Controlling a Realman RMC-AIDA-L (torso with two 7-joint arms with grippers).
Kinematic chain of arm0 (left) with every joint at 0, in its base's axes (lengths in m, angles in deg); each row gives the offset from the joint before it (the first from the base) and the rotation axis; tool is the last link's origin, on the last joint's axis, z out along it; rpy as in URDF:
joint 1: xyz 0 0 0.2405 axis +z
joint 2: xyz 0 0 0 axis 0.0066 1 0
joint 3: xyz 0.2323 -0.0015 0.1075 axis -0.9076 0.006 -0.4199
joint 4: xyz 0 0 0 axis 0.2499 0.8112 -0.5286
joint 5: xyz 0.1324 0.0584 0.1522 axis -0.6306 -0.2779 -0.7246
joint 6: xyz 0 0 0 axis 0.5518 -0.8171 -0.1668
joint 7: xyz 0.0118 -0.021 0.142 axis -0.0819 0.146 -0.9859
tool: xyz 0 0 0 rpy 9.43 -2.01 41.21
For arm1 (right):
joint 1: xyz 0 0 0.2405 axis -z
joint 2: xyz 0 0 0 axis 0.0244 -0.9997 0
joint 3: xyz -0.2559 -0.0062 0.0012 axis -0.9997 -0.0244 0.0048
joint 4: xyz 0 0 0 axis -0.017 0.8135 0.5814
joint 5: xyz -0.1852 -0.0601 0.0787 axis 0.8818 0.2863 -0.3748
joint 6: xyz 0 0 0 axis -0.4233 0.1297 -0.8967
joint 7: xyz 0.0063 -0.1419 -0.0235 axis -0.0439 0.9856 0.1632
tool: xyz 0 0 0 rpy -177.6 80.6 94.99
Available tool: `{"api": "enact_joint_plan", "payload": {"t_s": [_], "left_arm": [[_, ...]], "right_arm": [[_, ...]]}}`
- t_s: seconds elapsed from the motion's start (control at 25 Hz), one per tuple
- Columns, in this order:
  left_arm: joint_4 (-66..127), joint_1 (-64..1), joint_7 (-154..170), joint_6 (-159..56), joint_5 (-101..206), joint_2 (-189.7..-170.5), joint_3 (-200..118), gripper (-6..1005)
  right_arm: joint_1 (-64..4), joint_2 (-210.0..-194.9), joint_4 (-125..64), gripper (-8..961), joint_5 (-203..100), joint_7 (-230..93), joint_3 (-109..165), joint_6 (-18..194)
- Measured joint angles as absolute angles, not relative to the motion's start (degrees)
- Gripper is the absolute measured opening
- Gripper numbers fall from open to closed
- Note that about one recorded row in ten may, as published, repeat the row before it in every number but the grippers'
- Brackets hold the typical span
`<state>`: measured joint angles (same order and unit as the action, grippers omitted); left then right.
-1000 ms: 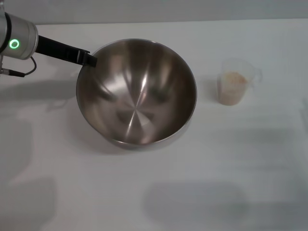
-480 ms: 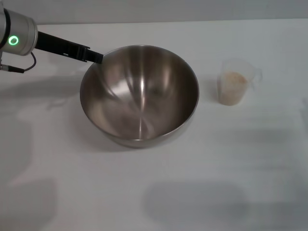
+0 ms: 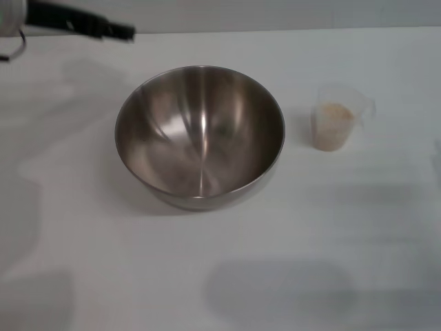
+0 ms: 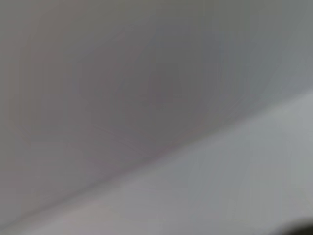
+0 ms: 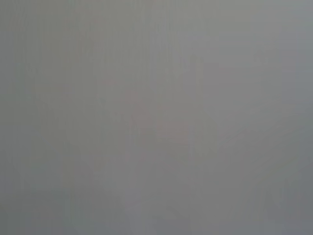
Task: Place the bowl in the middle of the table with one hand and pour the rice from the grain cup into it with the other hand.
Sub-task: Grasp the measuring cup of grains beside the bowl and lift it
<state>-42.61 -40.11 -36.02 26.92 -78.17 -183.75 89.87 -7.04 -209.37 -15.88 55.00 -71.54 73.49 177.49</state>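
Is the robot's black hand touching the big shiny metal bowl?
Apart. In the head view, the left gripper sits at the table's far left corner, with bare white tabletop between it and the rim of the large round stainless-steel bowl.

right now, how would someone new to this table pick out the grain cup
Start at the big steel bowl in the middle of the white table. On the robot's right of it, apart from it, stands the grain cup: small, clear plastic, with pale rice inside, far smaller than the bowl.
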Motion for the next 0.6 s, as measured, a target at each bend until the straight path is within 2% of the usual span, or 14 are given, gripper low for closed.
{"api": "enact_joint_plan", "payload": {"t_s": [0.08,0.24,0.36,0.48,0.6], "left_arm": [[-48.6,-36.5,-34.9,21.0,-78.3,-183.87,85.3,665],[-61.1,-21.6,-32.4,-6.8,-79.5,-183.67,68.2,802],[-62.8,-11.3,-33.7,-34.8,-80.7,-183.63,56.6,802],[-59.6,-6.8,-34.4,-59.2,-81.2,-183.64,49.8,802],[-53.6,-5.8,-33.2,-73.4,-81.1,-183.61,46.9,802]], "right_arm": [[-7.0,-209.35,-15.9,680,55.0,-71.5,73.5,177.5],[-7.0,-209.34,-15.9,680,55.0,-71.5,73.8,177.5],[-7.0,-209.34,-15.9,679,55.0,-71.5,73.9,177.5],[-7.0,-209.34,-15.9,679,55.0,-71.5,73.9,177.7],[-7.0,-209.34,-15.9,679,55.0,-71.5,73.8,177.8]]}}
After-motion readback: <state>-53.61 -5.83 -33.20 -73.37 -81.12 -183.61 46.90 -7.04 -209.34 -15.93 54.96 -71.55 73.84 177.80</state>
